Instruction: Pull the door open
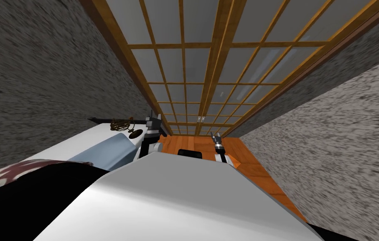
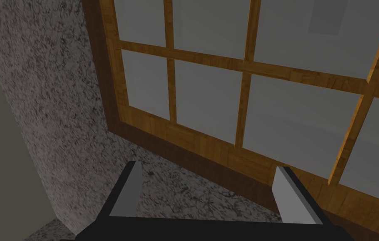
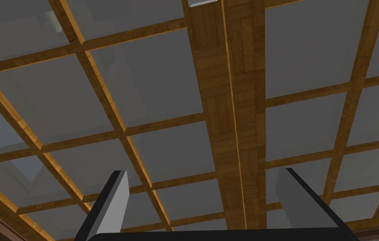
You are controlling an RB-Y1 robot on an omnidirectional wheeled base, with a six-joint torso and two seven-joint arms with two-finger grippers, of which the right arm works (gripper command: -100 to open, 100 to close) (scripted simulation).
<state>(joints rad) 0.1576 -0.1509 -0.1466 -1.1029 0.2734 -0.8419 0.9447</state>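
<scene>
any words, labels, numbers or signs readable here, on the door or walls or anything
None: no text can be read anywhere.
The wooden door has only glass panes and two small pale handles, unmarked.
The speckled grey walls bear no sign; the left gripper and right gripper carry no label.

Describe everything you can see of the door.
The door is a pair of leaves in brown wood, each a grid of thin bars over grey panes, set in a speckled grey wall. The leaves meet flush at the middle, so it looks shut. Two small pale handles sit beside that seam. Nothing touches it: the left tool and right tool hang open, short of it.
</scene>
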